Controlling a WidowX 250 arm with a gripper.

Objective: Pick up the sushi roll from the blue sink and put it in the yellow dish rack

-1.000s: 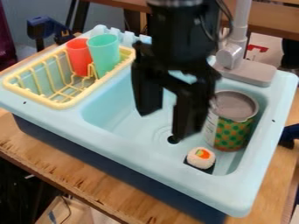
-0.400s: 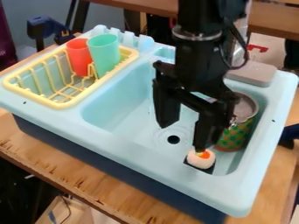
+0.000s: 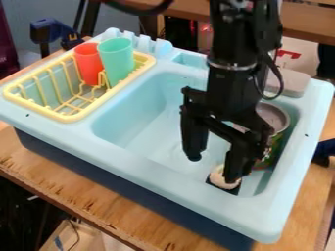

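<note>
Over one pale-blue plastic sink, one black two-finger gripper [image 3: 214,169] hangs, jaws apart; one round white toy sushi roll [image 3: 223,180] sits below, beside one metal-topped can [image 3: 274,117].

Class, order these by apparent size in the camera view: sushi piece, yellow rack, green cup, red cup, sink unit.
1. Sink unit
2. Yellow rack
3. Green cup
4. Red cup, as it is partly hidden
5. Sushi piece
</note>
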